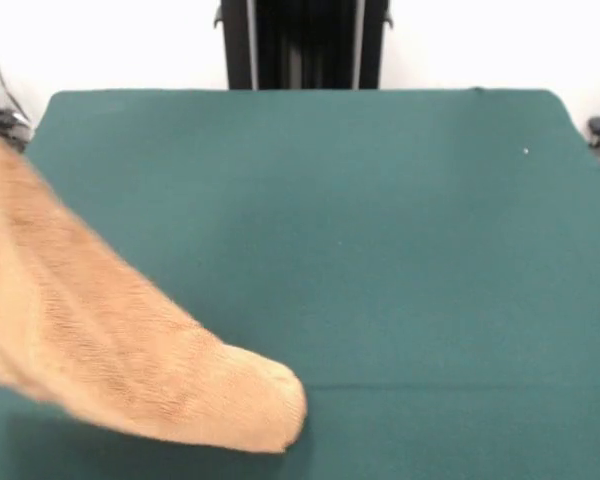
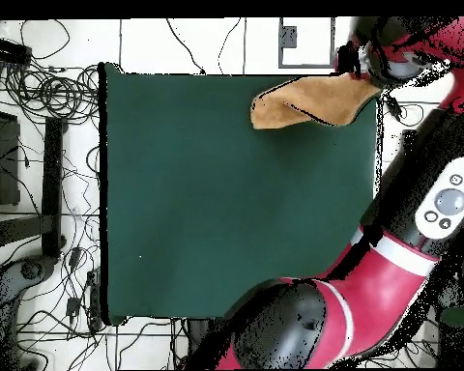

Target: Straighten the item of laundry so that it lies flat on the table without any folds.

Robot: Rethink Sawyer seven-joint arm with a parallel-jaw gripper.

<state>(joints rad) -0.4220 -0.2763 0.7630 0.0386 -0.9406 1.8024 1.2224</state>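
Observation:
The tan fluffy towel [image 1: 110,350] runs as a long bunched band from the left edge of the front view down to a rounded end near the table's front edge. In the overhead view the towel [image 2: 308,101] lies at the table's top right corner, one end drawn up toward my gripper [image 2: 353,62]. The gripper sits just off that corner and appears shut on the towel's end. The gripper does not show in the front view. The dark green table [image 1: 380,250] is otherwise bare in the front view, and it also shows in the overhead view [image 2: 226,213].
My red and black arm [image 2: 420,203] runs along the table's right side in the overhead view and covers its lower right corner. The black pedestal [image 1: 302,45] stands at the far edge. Tangled cables [image 2: 43,97] lie on the floor beside the table.

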